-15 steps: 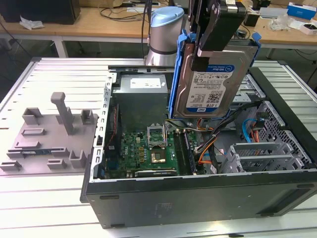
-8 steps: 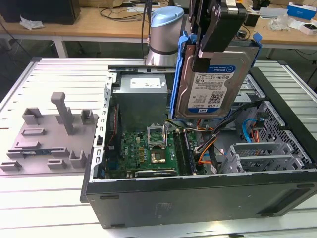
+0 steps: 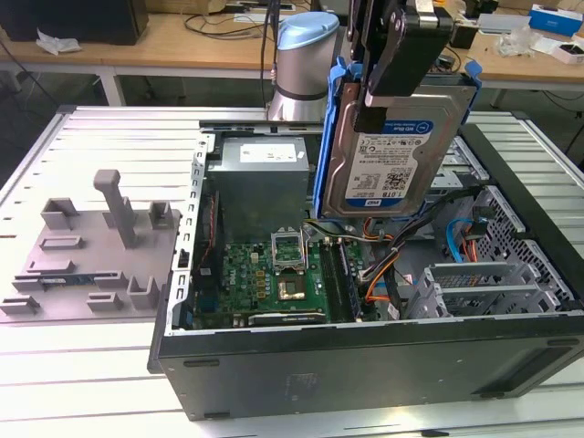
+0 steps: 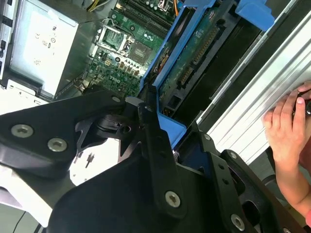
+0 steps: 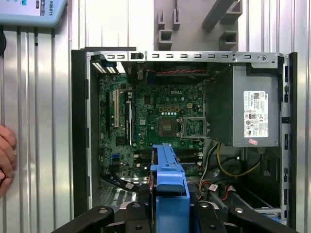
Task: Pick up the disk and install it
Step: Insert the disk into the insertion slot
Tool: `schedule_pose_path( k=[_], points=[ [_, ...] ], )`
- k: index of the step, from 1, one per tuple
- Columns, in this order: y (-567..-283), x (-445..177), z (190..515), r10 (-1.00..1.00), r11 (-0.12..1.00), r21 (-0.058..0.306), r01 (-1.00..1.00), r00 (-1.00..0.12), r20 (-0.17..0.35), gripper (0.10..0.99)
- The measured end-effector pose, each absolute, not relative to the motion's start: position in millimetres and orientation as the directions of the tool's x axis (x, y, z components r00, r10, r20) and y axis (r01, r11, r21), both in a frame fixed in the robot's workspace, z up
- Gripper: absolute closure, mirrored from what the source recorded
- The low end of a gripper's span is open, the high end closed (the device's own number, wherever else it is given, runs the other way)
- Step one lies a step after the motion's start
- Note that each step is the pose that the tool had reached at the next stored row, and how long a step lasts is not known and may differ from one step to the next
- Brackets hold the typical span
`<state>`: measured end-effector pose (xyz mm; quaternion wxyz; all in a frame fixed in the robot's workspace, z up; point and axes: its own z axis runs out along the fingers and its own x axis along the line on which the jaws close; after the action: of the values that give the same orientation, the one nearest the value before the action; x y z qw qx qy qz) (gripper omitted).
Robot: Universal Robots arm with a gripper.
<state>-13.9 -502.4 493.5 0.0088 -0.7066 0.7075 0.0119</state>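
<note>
The disk (image 3: pixel 388 155) is being pinched upright between the fingers (image 3: pixel 381 68), with the open case (image 3: pixel 365 360) below them, and should probably be lowered square, clear of the cables (image 3: pixel 376 294).

- Gripper (image 3: pixel 372 109): its upper body is cut off by the top edge of the exterior view. One dark finger covers the upper middle of the disk (image 3: pixel 392 155) that it clamps.
- Disk, first wrist view (image 5: pixel 167 187): it is seen edge-on, so the metal face is hidden. The near end is lost behind the gripper's black frame.
- Hand (image 4: pixel 286 126): cut off at the picture's edge in both wrist views (image 5: pixel 6 155).
- Computer case (image 3: pixel 365 365): the drive bays are partly hidden behind the disk.
</note>
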Motion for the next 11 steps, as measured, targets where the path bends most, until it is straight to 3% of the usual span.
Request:
schedule_pose_path(
  k=[6, 11],
  points=[
    [-505, -14, 491, -0.999, 0.001, -0.016, -1.000, -0.001, -0.032, 0.722],
    [-518, -14, 486, -0.999, 0.003, -0.002, -1.000, -0.003, -0.032, 0.722]
  ],
)
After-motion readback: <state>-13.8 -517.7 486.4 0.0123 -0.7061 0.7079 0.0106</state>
